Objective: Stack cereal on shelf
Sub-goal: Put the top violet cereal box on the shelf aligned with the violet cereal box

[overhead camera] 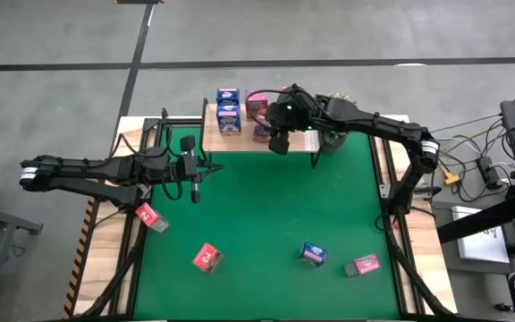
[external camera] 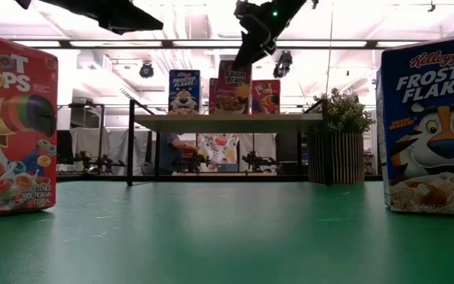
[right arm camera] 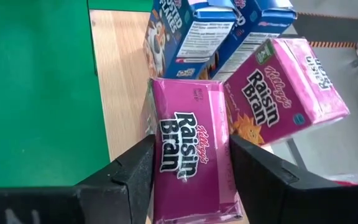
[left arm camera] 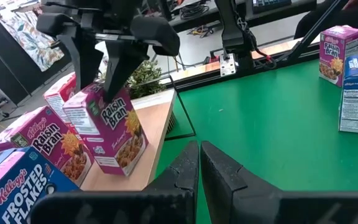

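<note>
The shelf [overhead camera: 240,141] is a light wooden board on black legs at the table's far edge. My right gripper [right arm camera: 191,149] hovers over it, opening around a pink Raisin Bran box [right arm camera: 188,158]. Behind that box on the board stand a second Raisin Bran box [right arm camera: 278,93] and two blue Frosted Flakes boxes [overhead camera: 228,107]. On the green mat lie two red boxes [overhead camera: 150,216] [overhead camera: 206,258], a blue one [overhead camera: 312,254] and a pink one [overhead camera: 362,265]. My left gripper [left arm camera: 199,155] is shut and holds nothing, above the mat's left part [overhead camera: 193,174]. My right gripper has the Raisin Bran box between its two fingers [right arm camera: 135,168], one on each broad face near the box's top end [left arm camera: 107,93]. The fingers come down from above. The box hangs tilted, with its lower end [left arm camera: 126,168] down at the shelf board; whether it rests there I cannot tell.
A potted plant [overhead camera: 333,139] stands just right of the shelf. In the low view a Froot Loops box [external camera: 14,126] and a Frosted Flakes box [external camera: 432,126] stand close to the camera at either side. The mat's middle [overhead camera: 266,206] is bare.
</note>
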Controlling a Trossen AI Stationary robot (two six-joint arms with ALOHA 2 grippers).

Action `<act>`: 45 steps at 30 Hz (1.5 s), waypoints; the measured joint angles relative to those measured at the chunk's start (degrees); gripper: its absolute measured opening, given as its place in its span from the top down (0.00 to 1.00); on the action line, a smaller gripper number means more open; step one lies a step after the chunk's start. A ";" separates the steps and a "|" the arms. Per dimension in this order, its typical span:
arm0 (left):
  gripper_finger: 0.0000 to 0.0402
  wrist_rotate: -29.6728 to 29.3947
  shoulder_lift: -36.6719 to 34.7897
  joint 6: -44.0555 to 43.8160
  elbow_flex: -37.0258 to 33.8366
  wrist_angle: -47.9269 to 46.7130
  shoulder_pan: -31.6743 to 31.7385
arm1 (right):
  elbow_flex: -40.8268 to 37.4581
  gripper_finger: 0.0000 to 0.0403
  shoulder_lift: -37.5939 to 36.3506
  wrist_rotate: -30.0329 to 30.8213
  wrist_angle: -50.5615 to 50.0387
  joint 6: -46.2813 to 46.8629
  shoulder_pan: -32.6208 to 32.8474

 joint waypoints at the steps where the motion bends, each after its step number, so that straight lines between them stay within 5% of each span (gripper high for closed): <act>1: 1.00 0.00 0.00 -0.01 0.00 -0.01 0.00 | 0.15 0.54 0.26 0.00 0.16 -0.04 -0.11; 12: 1.00 0.00 0.04 -0.75 0.00 -0.20 -0.01 | 0.32 0.41 0.90 0.21 1.70 0.05 -0.74; 21: 1.00 0.02 0.07 -0.71 0.00 -1.36 -0.01 | 3.69 0.43 -2.65 0.47 1.13 6.04 1.12; 34: 1.00 2.03 1.13 -0.90 0.00 -1.23 -0.01 | 1.10 0.66 -6.61 1.64 -18.43 15.46 6.16; 45: 1.00 2.03 2.29 -0.73 0.00 0.76 -0.01 | -11.27 0.92 -5.71 13.61 -5.81 10.75 5.23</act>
